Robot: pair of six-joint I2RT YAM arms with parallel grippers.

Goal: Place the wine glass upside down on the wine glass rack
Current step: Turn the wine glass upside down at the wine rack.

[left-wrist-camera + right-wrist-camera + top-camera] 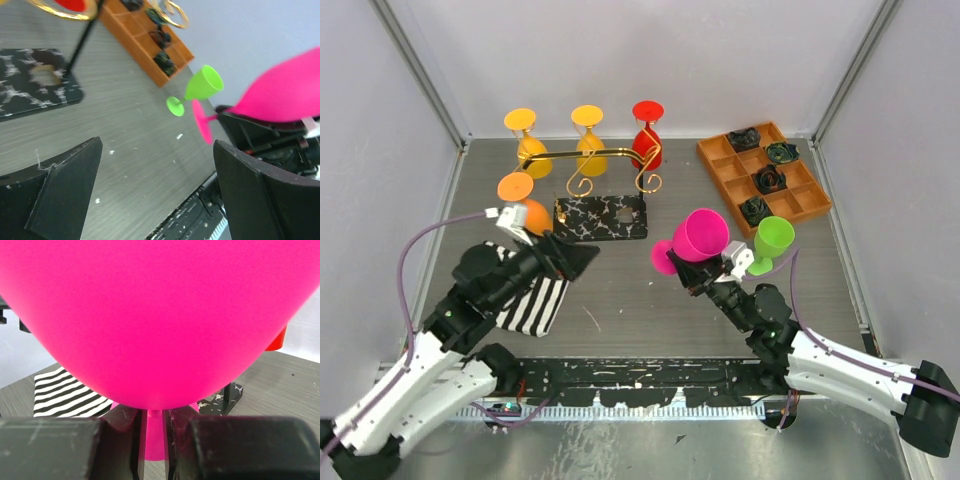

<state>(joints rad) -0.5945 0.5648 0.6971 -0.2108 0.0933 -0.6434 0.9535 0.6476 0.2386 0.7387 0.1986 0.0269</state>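
Observation:
My right gripper [690, 265] is shut on the stem of a pink wine glass [700, 235], held above the table right of centre with its bowl tipped up and away. In the right wrist view the pink bowl [160, 315] fills the frame and the stem sits between the fingers [122, 440]. The wine glass rack [590, 153], a gold bar on a marbled base [600, 217], stands at the back centre. Two yellow glasses [525, 140] and a red one [647, 135] hang upside down from it. My left gripper [578, 258] is open and empty, near the base's front left corner.
A green wine glass [772, 240] stands just right of the pink one. An orange glass [520, 195] sits left of the rack base, close to my left gripper. A striped cloth [535, 300] lies under the left arm. An orange compartment tray [810, 205] with dark objects is at the back right.

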